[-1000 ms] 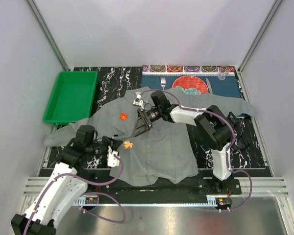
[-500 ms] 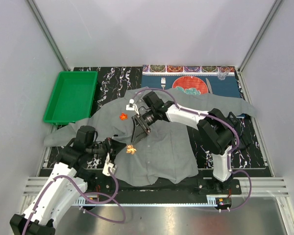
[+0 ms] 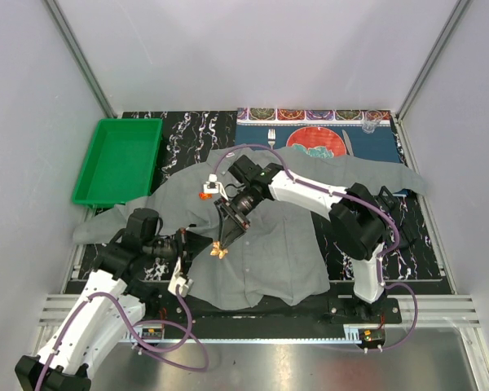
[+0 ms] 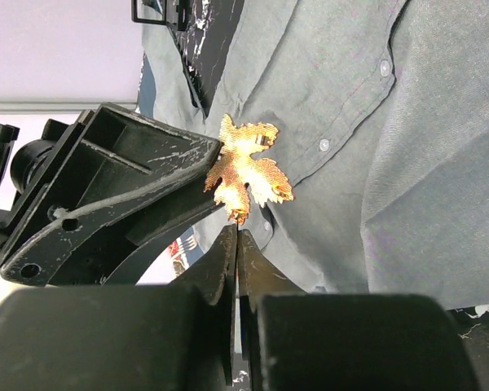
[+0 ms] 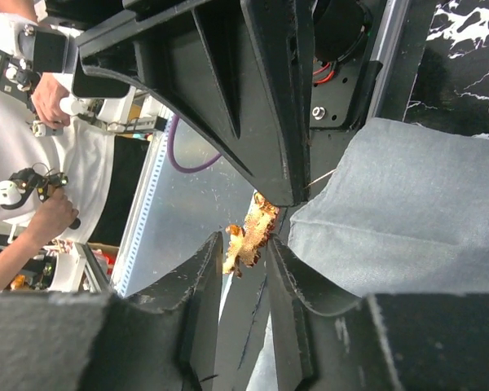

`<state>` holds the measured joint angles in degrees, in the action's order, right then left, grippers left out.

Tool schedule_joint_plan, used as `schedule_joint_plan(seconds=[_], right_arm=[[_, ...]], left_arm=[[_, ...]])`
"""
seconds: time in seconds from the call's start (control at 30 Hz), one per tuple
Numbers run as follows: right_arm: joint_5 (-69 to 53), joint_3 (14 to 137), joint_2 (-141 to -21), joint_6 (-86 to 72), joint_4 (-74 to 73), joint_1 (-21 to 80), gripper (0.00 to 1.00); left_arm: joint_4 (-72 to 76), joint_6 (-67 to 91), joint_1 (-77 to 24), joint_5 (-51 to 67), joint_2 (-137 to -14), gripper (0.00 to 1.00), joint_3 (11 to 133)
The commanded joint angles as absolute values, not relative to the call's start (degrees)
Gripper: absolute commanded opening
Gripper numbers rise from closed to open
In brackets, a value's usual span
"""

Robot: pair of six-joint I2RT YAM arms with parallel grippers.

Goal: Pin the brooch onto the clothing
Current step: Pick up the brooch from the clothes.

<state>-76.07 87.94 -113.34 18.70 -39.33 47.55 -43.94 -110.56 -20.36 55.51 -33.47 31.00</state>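
A: Where's the brooch (image 4: pixel 244 167)?
B: It's a gold leaf, over the button strip of the shirt (image 3: pixel 269 236). The shirt lies spread on the table (image 3: pixel 191 130).
A: Who has it?
B: The left gripper (image 4: pixel 236 232), fingers pressed together, pinches one tip of the leaf.
A: And the right?
B: The right gripper (image 5: pixel 244 240) has a finger on each side of the leaf, close in. Whether they bite, I can't tell.
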Motion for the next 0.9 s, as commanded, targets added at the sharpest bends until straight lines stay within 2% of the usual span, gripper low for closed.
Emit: schedule_joint_plan(seconds=[0.0, 0.13, 0.23, 0.3, 0.4, 0.43, 0.53, 0.6, 0.63, 0.67, 0.7, 0.73, 0.77, 0.83, 0.87], right_arm=[[-75.76, 90.26, -113.03, 22.85, -43.07, 48.69, 0.31], [-74.88, 90.7, -114.08, 23.55, -44.38, 48.69, 0.21], [-74.71, 90.97, -114.43, 22.68, -44.74, 48.69, 0.02], [-74.79, 91.14, -114.52, 21.98, -44.56, 48.43, 0.0], [-75.76, 91.58, -114.7, 18.73, -42.81, 46.24, 0.0], [-77.5, 91.5, -114.78, 15.15, -41.67, 45.27, 0.0], [-79.53, 88.88, -113.3, 3.31, -32.46, 40.88, 0.0], [-80.15, 85.97, -111.54, -5.31, -19.13, 37.81, 0.0], [-80.24, 81.61, -109.53, -17.28, -12.29, 36.58, 0.0], [-80.07, 79.04, -108.64, -25.32, 7.19, 35.52, 0.0], [-79.63, 76.06, -108.11, -35.23, 19.91, 33.16, 0.0], [-76.76, 70.89, -108.37, -57.08, 33.79, 32.09, 0.0], [-75.08, 69.54, -109.24, -66.87, 57.33, 31.12, 0.0], [-69.71, 69.34, -112.83, -86.72, 75.48, 29.19, 0.0], [-67.96, 69.26, -113.55, -90.75, 78.89, 28.92, 0.0]], left_arm=[[-42.8, -114.61, -20.48, 60.91, -33.92, 0.0, 32.52], [-42.8, -115.14, -20.48, 61.35, -33.66, 0.0, 32.69], [-42.8, -114.96, -20.48, 61.44, -33.66, 0.0, 32.96], [-42.89, -114.44, -20.48, 60.91, -33.66, 0.0, 33.05], [-41.4, -107.6, -20.48, 57.58, -33.49, 0.42, 33.57], [-39.31, -101.05, -20.39, 56.35, -33.4, 0.59, 33.57], [-32.29, -84.02, -20.21, 51.34, -31.39, 0.65, 32.96], [-27.63, -76.42, -19.52, 47.65, -30.41, 0.66, 31.91], [-25.77, -68.29, -19.08, 46.33, -29.54, 0.66, 31.47], [-23.66, -63.51, -18.72, 43.45, -29.18, 0.67, 31.03], [-21.38, -58.32, -17.85, 41.85, -29.01, 0.68, 30.5], [-15.79, -46.7, -17.49, 40.27, -29.18, 0.7, 30.41], [-12.69, -40.06, -17.23, 36.51, -29.61, 0.73, 30.5], [-7.04, -22.61, -17.05, 34.37, -33.28, 0.73, 33.12], [-5.99, -17.19, -16.96, 34.19, -35.05, 0.73, 34.61]])
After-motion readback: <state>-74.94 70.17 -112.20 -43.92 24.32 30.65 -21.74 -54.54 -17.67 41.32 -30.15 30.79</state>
